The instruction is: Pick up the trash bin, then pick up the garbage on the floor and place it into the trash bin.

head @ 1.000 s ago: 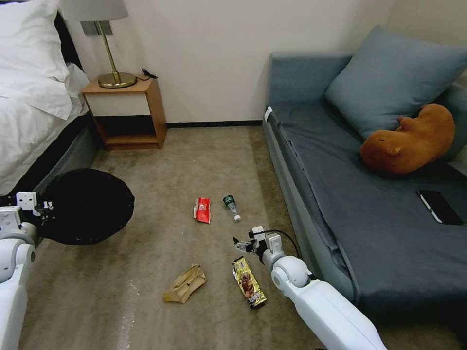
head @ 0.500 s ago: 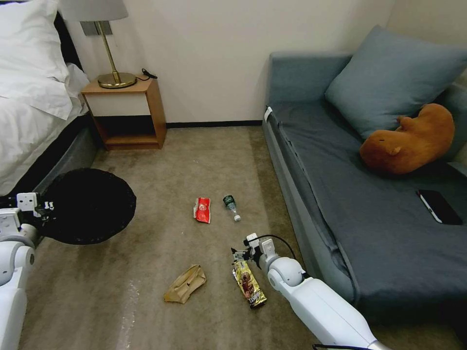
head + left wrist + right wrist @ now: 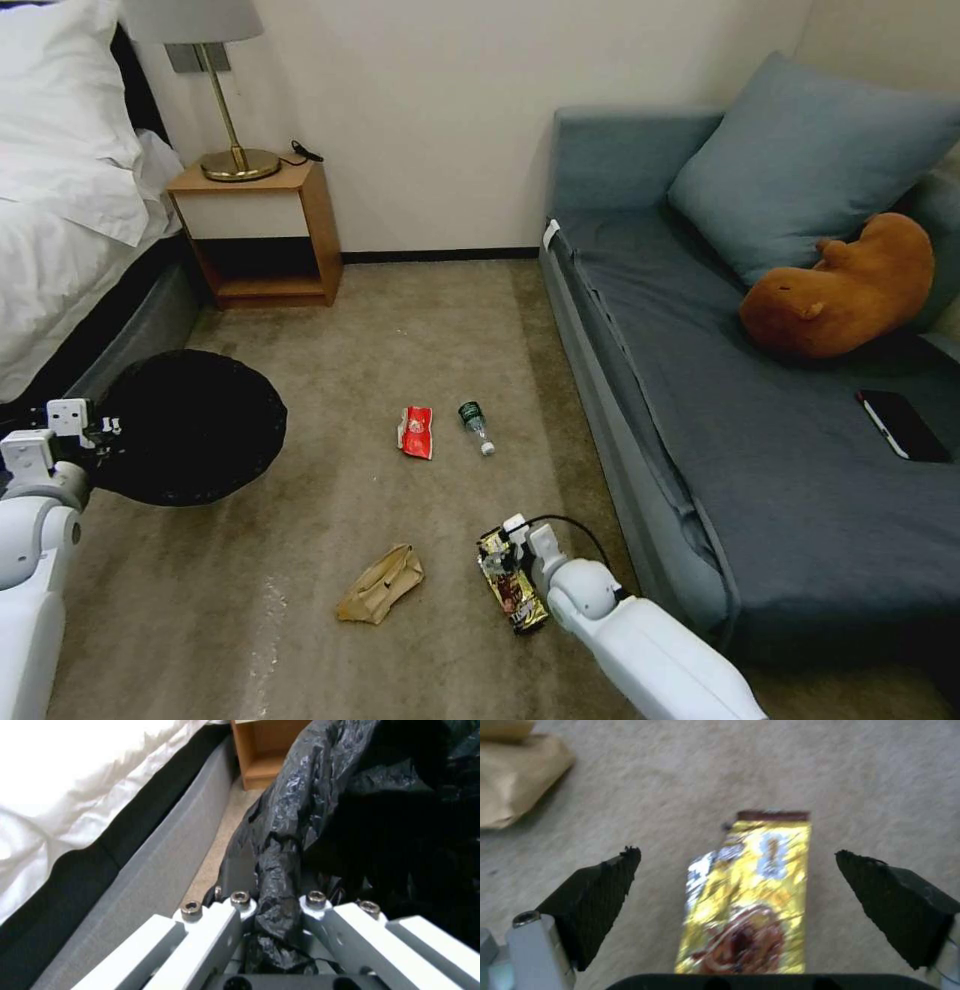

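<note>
Right wrist view shows our right gripper (image 3: pixel 737 870) spread wide over the yellow-brown snack wrapper (image 3: pixel 750 900) on the carpet (image 3: pixel 680 776). At near left, our left gripper (image 3: pixel 272 900) pinches the trash bin (image 3: pixel 190 425) by its black bag (image 3: pixel 280 877).

Head looks down; wrists close, right wrist perhaps lowest.

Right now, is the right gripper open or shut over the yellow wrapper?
Open: the right gripper has its black fingertips spread either side of the yellow-brown snack wrapper.

Littered carpet (image 3: pixel 400 330) btwn bed (image 3: pixel 70 220), sofa (image 3: pixel 720 420)
</note>
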`<state>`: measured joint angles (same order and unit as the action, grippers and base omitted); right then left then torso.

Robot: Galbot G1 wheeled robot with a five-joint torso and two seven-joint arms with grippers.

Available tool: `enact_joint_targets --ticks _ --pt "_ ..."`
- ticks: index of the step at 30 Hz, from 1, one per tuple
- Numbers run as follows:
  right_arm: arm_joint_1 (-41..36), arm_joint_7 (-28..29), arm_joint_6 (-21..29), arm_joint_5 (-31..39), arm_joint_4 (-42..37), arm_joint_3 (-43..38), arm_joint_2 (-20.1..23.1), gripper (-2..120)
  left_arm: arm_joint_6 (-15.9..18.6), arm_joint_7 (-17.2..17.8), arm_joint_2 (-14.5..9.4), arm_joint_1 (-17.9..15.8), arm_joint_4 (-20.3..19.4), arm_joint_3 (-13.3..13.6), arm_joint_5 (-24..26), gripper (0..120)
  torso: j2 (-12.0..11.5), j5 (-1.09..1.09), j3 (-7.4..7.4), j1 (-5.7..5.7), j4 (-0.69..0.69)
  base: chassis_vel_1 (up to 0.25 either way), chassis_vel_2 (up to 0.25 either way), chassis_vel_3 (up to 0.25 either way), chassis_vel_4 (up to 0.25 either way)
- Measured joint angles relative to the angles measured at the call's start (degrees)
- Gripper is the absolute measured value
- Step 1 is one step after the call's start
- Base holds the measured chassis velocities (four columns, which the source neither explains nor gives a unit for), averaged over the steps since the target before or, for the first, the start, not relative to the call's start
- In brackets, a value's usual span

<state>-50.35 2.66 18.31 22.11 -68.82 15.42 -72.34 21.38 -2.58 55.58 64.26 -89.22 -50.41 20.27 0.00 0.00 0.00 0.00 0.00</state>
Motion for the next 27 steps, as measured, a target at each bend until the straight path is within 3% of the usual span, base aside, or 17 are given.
enact_joint_targets --ticks 27 --pt "-1.95 0.0 -2.22 -3.41 4.74 -0.82 -1.37 100 -0.71 -0.2 0.68 -0.34 0.85 0.74 0.09 4 0.0 0.0 0.0 0.0 0.0 0.0 0.0 0.0 0.0"
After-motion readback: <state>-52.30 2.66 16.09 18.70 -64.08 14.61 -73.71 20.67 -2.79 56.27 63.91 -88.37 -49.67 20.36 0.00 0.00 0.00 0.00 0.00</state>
